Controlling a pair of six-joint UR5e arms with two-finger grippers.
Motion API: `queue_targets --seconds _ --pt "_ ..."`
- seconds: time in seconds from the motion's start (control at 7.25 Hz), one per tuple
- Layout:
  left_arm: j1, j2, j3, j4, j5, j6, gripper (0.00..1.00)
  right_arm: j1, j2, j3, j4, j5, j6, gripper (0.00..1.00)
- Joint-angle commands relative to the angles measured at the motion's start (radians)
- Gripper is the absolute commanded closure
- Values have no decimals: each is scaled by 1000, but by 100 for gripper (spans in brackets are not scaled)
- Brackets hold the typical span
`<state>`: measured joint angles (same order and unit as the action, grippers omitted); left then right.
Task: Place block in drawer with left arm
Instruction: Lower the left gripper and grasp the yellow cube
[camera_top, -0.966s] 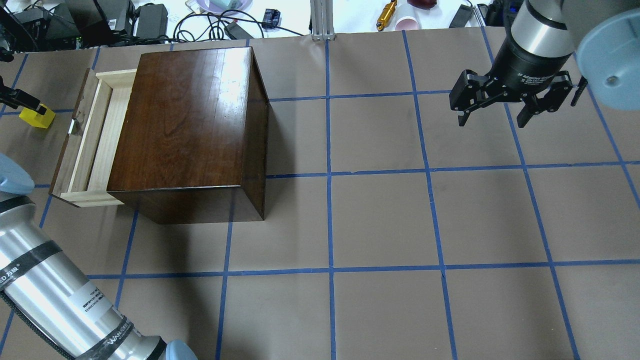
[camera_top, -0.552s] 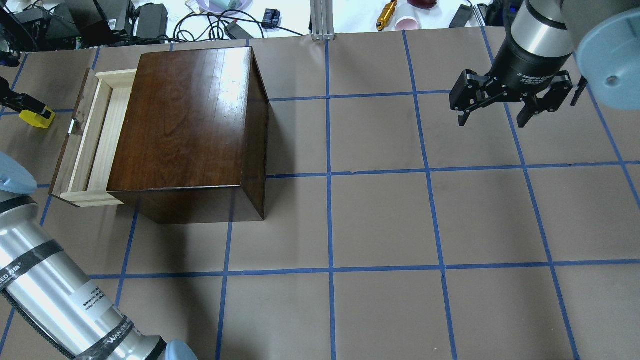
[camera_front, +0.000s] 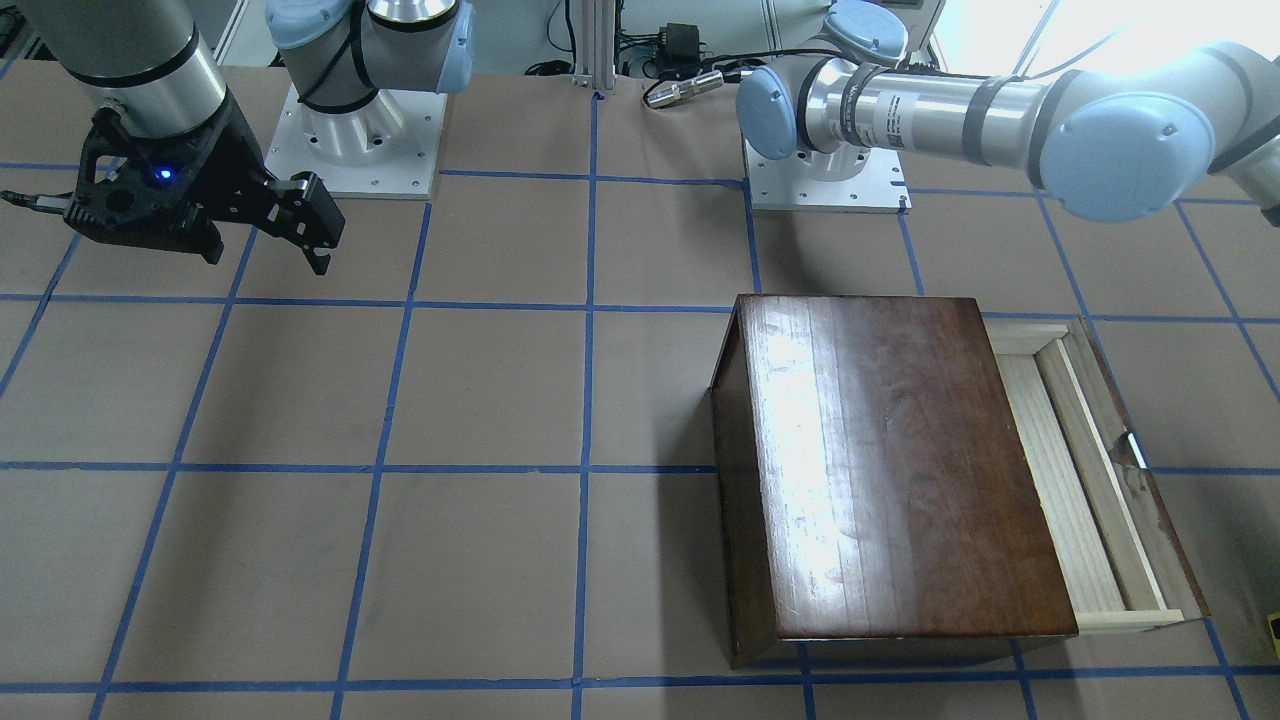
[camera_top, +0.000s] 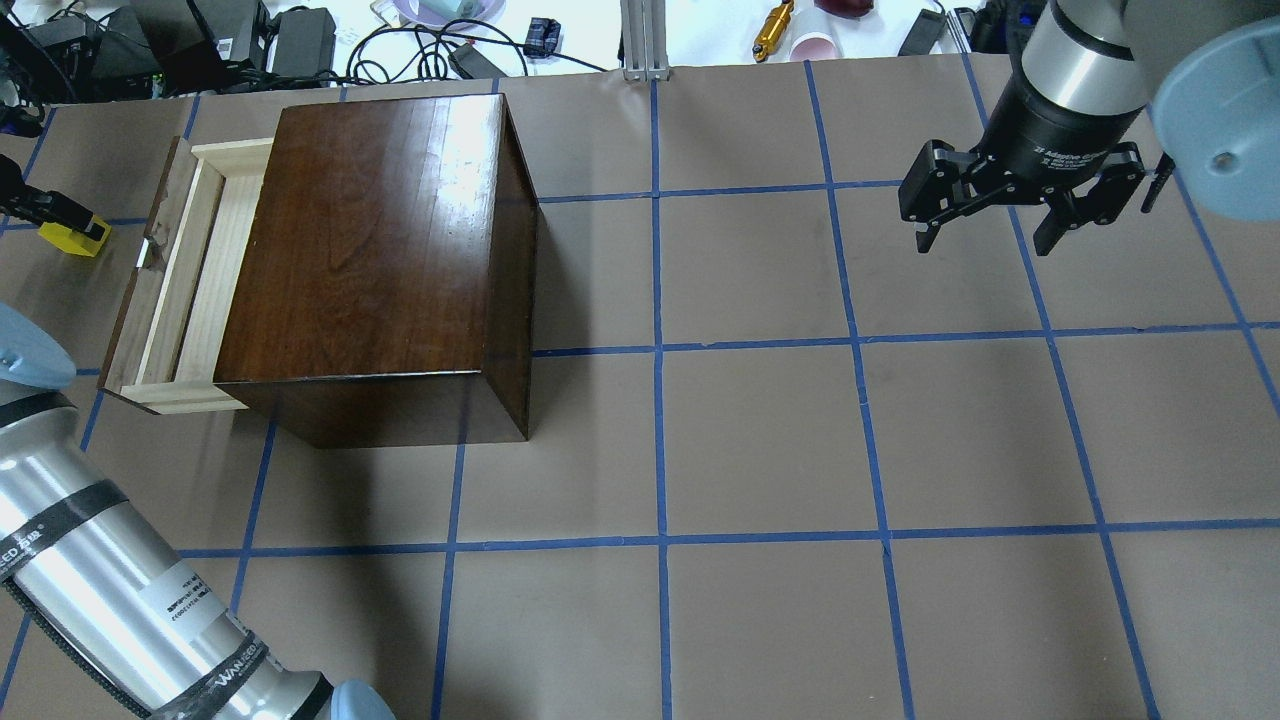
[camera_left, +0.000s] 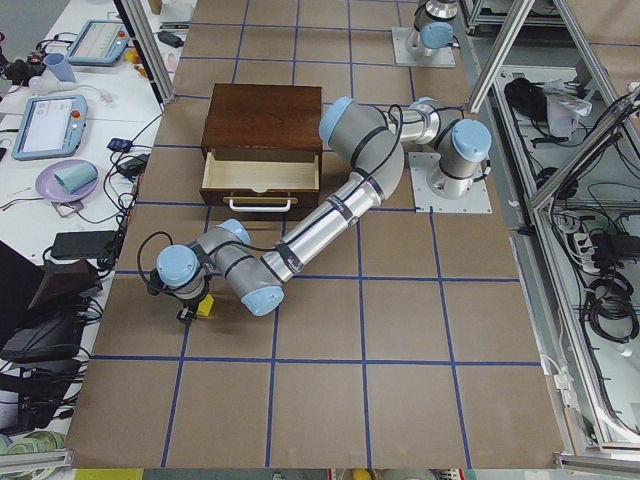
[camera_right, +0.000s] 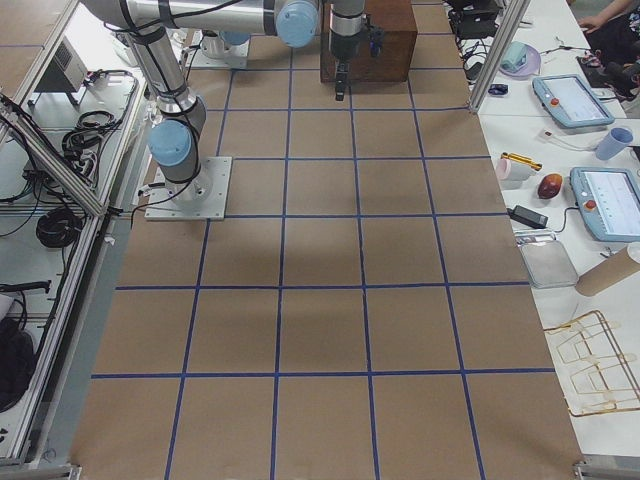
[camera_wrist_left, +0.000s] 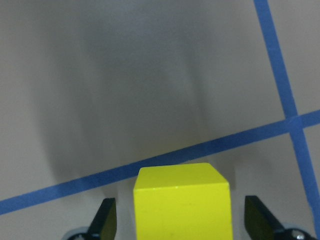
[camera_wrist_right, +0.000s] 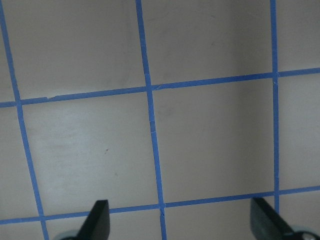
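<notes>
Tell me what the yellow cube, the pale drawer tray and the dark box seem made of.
Small bright yellow cube: plastic or painted wood, can't tell; even colour, smooth matte faces, no grain.
Shallow pale drawer tray: bare light wood; dull, faint grain lines.
Large dark brown box: varnished wood; grain streaks under bright glare on top.

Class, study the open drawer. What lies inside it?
The drawer shows only bare pale wood where open; its rest is hidden inside the box. The block sits outside, on the table.
</notes>
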<state>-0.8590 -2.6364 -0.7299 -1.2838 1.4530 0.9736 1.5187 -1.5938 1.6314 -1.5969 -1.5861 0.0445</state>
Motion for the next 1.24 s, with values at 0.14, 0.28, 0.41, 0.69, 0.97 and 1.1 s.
queue_targets --seconds 0.14,0.28,0.41,0.69,0.97,1.1 --pt "0 10 -6 8 4 2 74 0 0 -1 0 0 0 0" --pt "0 21 -8 8 1 0 78 0 0 -1 0 0 0 0" --pt "0 45 -13 5 6 -6 78 0 0 -1 0 0 0 0" --pt "3 140 -83 -53 10 -6 78 0 0 -1 0 0 0 0" --pt "3 273 -224 -72 14 -7 78 0 0 -1 0 0 0 0" --pt "3 341 -265 -110 14 -18 78 0 0 -1 0 0 0 0"
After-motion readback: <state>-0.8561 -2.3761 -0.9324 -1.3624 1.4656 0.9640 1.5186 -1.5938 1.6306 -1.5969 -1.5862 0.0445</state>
